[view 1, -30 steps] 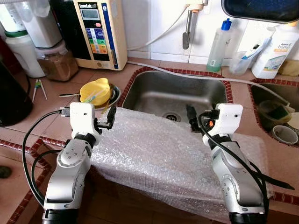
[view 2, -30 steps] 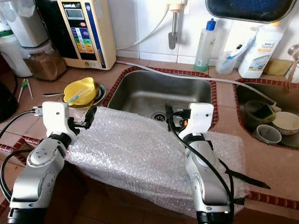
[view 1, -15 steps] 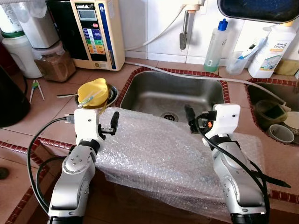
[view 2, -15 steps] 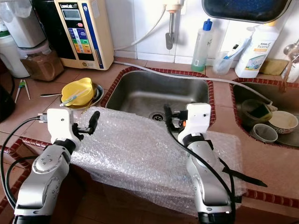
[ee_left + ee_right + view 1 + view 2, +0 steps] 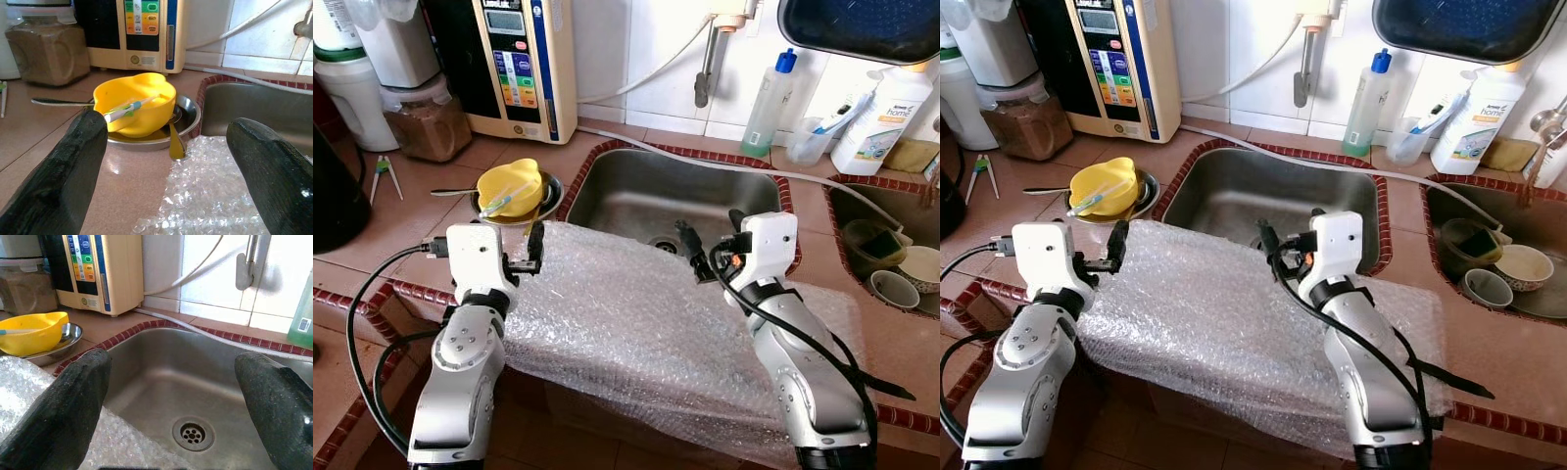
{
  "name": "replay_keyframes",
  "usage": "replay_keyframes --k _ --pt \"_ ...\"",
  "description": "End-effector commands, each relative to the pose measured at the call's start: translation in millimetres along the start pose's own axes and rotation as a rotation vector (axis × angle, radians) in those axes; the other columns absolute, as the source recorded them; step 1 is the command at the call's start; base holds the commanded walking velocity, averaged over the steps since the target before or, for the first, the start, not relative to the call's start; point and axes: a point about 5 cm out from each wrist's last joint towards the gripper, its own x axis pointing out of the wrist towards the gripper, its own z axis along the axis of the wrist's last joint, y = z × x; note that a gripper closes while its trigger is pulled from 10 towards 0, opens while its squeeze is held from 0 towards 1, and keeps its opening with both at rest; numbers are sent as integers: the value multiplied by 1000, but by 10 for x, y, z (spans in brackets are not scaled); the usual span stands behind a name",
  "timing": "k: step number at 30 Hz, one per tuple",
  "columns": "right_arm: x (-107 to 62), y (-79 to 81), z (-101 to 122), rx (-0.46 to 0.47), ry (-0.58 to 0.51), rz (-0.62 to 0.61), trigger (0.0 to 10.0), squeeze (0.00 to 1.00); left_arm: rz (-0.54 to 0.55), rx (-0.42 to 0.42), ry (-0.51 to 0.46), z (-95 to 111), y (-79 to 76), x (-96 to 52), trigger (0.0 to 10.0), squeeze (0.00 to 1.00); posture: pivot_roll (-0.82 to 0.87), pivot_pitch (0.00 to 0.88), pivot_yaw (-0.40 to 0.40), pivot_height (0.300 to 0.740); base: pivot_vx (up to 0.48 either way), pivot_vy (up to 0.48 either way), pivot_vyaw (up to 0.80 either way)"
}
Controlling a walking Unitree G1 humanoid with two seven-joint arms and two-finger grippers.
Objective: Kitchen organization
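Left gripper [image 5: 534, 257]: hovering with fingers apart over the left far corner of the bubble wrap [image 5: 636, 333], gripping nothing.
Yellow bowl [image 5: 511, 189]: sitting in a metal dish [image 5: 188, 116] on the tabletop [image 5: 401, 211], just beyond that corner.
Bubble wrap: lying across the near edge of the sink [image 5: 675, 201], drooping over the tabletop's front.
Handling: probably light, soft, slippery and crushable; best pinched at an edge or corner.
Right gripper [image 5: 1268, 245]: hanging with fingers apart above the sheet's far edge, facing the sink drain [image 5: 192, 433].
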Motion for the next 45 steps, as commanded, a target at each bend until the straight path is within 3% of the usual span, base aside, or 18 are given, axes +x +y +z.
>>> replay_keyframes --k 1,16,33,45 --pt "8 -16 47 -9 -21 2 10000 0 -8 1 -38 80 -3 13 10000 0 -13 20 -17 740 247 0 0" --pt "2 -2 62 -29 -29 18 10000 0 -35 -23 -24 59 -61 14 10000 0 -21 25 -17 740 245 0 0" --pt "-13 -12 55 -34 -27 16 10000 0 -42 -35 -10 33 -82 -9 10000 0 -28 32 -17 740 0 0 0" --pt "-13 -15 52 -39 -24 18 10000 0 -57 -42 3 6 -104 -20 10000 0 -29 34 -18 740 247 0 0"
